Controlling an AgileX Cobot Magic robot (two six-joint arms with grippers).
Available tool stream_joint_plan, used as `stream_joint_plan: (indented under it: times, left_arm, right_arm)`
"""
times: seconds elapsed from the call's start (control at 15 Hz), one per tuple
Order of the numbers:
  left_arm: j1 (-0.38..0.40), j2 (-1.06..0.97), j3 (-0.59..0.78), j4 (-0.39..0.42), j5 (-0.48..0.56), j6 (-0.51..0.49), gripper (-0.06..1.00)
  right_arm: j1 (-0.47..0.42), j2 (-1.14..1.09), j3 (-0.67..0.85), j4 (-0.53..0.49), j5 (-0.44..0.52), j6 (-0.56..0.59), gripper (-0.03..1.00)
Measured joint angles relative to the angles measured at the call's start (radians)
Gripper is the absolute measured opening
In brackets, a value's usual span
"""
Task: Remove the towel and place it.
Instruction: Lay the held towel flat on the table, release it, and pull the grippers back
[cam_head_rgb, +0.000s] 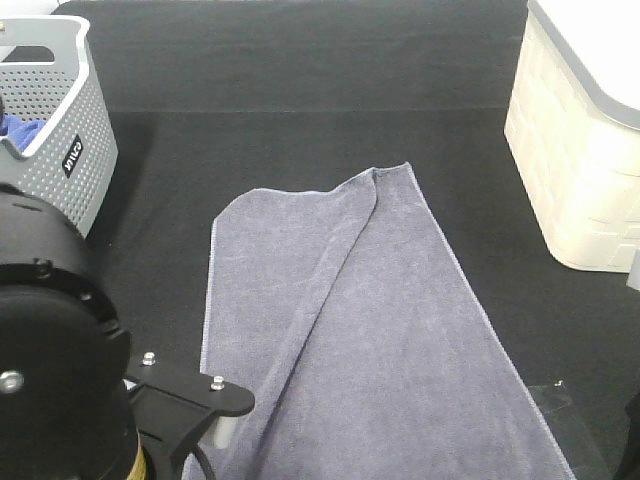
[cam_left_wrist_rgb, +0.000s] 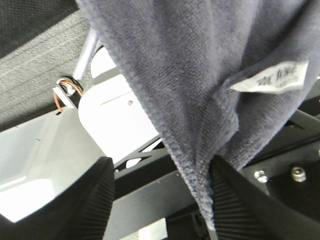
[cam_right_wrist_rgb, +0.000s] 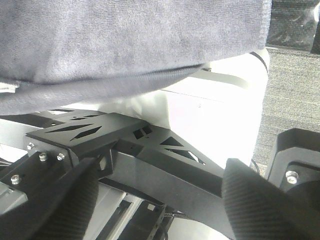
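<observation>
**Supervisor:** Where was the towel when you stopped the feed?

**Operator:** I had the towel (cam_head_rgb: 380, 330) spread on the worktop (cam_head_rgb: 300, 70), near the grey basket (cam_head_rgb: 70, 150) and fully outside it. One long fold (cam_head_rgb: 340, 270) ran down the cloth. The blue cloth (cam_head_rgb: 18, 128) sat inside the basket.

**Supervisor:** And your end effectors?

**Operator:** My left end effector (cam_left_wrist_rgb: 161, 170) stood part open. The hem hung in the gap and brushed one finger (cam_left_wrist_rgb: 240, 205), but nothing pinched it. The right end effector (cam_right_wrist_rgb: 160, 167) was part open too, with nothing between its fingers and the cloth just beyond them.

**Supervisor:** Why lay it there?

**Operator:** I judged that stretch beside the basket gave enough bare worktop for the towel's full length. With both sets of fingers apart, the worktop carried the towel's weight, so I took the placing as nearly finished. Only the fold wanted smoothing.
</observation>
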Motion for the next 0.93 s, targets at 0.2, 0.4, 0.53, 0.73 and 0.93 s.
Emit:
stream_joint_plan:
  times: [0.2,0.4,0.53,0.73,0.93]
  left_arm:
    - [0.000,0.000,0.001,0.006,0.018,0.013,0.56]
    - [0.000,0.000,0.001,0.021,0.019,0.044,0.68]
    - [0.000,0.000,0.001,0.043,0.019,0.048,0.73]
    - [0.000,0.000,0.001,0.051,0.019,0.046,0.66]
    - [0.000,0.000,0.001,0.051,0.019,0.055,0.11]
  right_arm:
    - [0.000,0.000,0.000,0.000,0.000,0.000,0.67]
    - [0.000,0.000,0.000,0.000,0.000,0.000,0.67]
    - [0.000,0.000,0.000,0.000,0.000,0.000,0.67]
    - [0.000,0.000,0.000,0.000,0.000,0.000,0.67]
    - [0.000,0.000,0.000,0.000,0.000,0.000,0.67]
